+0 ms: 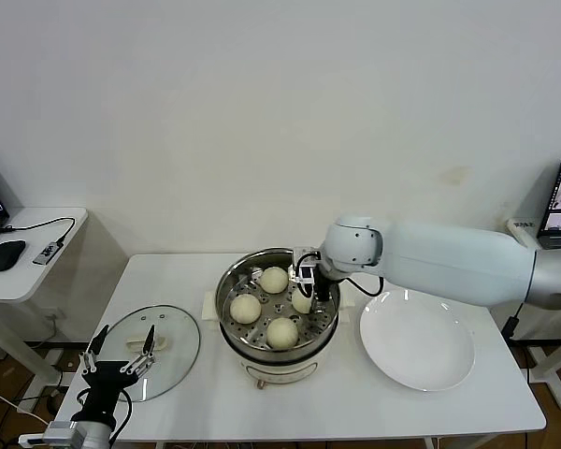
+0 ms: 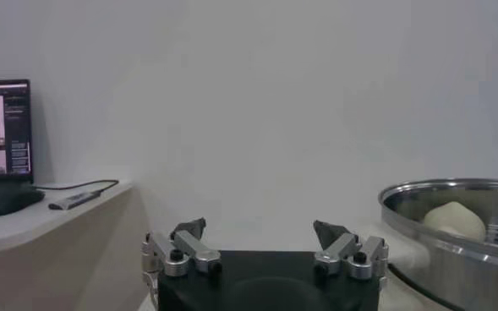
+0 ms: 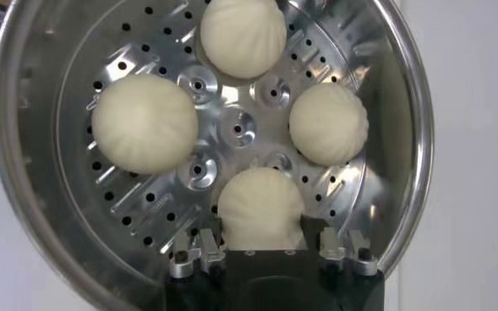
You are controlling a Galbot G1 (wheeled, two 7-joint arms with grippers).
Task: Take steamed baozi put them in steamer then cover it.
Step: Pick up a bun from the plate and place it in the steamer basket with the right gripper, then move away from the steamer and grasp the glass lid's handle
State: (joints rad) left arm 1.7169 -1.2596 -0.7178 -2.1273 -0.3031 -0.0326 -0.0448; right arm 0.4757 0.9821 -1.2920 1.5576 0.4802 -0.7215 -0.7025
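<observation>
Left gripper (image 1: 122,360): nearest, at the worktop's front left edge, about 8 o'clock from the steamer; its jaws stand wide apart and hold nothing.
Lid (image 1: 154,351): clear glass, lying flat on the worktop (image 1: 355,412) at 9 o'clock from the steamer, partly under the left gripper; its pale handle faces up.
Steamer (image 1: 262,369): shiny steel pot on a cream base at the worktop's middle, uncovered, with a holed tray (image 3: 240,127) inside.
Buns (image 1: 282,332): four lie on the tray; in the head view one is at 6 o'clock, one at 9 o'clock, one at 12 o'clock and one at 3 o'clock.
Bun at 3 o'clock (image 3: 259,207): resting on the tray between the right gripper's fingers.
Right gripper (image 1: 304,288): reaching down into the pot at its 3 o'clock side; the fingers (image 3: 199,251) flank the bun, and whether they press it or stand just clear cannot be told.
Plate (image 1: 417,341): white, on the worktop at 3 o'clock from the steamer, just beside it.
Side table (image 1: 19,271): well apart at 10 o'clock, carrying a black mouse (image 1: 5,253) and a cable.
</observation>
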